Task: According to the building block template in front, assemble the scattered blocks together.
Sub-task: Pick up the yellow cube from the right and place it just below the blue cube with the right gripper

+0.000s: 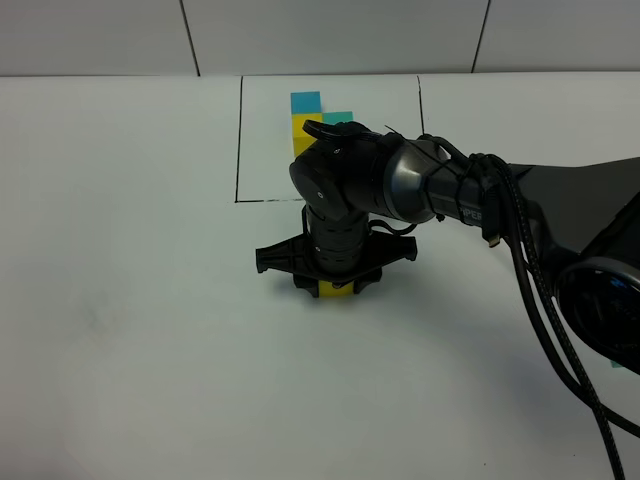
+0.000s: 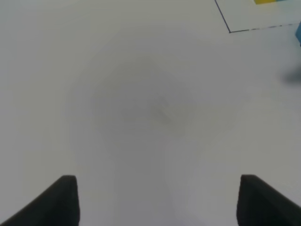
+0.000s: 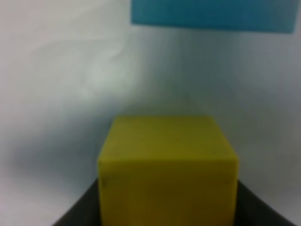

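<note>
Yellow block (image 3: 167,165): sits between the jaws of my right pincer (image 1: 335,284), on the table (image 1: 120,300); whether they clamp it, I cannot tell. Blue block (image 3: 211,14): ahead of the pincer. I should move ahead to the blue block. Left pincer (image 2: 157,188): open, empty.

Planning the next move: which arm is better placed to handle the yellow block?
Right. The right claw brackets the yellow block, a blue block just ahead; the left claw hangs open, away from both.

The template sheet (image 1: 265,140) lies at the back middle of the desk (image 1: 120,300). Just before it, a block (image 1: 336,291) is within the right hand (image 1: 335,286), a second block (image 3: 211,14) beyond.
</note>
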Motion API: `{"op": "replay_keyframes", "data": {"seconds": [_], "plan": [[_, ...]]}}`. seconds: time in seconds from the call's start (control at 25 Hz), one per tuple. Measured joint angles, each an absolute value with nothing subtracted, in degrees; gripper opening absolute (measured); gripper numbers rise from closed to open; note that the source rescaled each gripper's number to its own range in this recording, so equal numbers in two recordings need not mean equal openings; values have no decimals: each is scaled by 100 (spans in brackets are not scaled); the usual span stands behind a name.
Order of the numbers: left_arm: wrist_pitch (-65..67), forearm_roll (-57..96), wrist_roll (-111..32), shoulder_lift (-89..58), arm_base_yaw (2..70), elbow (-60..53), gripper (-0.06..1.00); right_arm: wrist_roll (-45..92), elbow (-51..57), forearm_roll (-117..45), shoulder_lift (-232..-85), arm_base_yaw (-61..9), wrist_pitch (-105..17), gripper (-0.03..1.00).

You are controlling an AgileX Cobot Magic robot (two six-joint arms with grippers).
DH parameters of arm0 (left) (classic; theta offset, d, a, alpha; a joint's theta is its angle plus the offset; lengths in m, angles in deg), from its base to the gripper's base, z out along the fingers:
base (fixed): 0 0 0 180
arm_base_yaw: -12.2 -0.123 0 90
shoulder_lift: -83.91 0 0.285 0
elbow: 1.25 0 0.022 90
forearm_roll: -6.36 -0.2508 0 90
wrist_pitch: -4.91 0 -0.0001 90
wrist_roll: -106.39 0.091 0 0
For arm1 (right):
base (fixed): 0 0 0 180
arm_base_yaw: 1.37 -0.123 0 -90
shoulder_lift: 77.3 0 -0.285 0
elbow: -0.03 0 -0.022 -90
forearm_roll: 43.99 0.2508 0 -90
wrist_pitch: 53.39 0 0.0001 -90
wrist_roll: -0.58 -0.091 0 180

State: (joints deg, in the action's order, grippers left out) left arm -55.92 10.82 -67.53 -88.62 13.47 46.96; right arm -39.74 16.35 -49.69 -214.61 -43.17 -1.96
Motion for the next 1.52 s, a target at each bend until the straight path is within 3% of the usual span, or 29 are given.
{"op": "replay_keyframes", "data": {"seconds": [1.52], "plan": [[-5592,1082,-6753,-8862,1347,4696,58,-4215,1675,-5228,-21514,-4149,-507,1]]}}
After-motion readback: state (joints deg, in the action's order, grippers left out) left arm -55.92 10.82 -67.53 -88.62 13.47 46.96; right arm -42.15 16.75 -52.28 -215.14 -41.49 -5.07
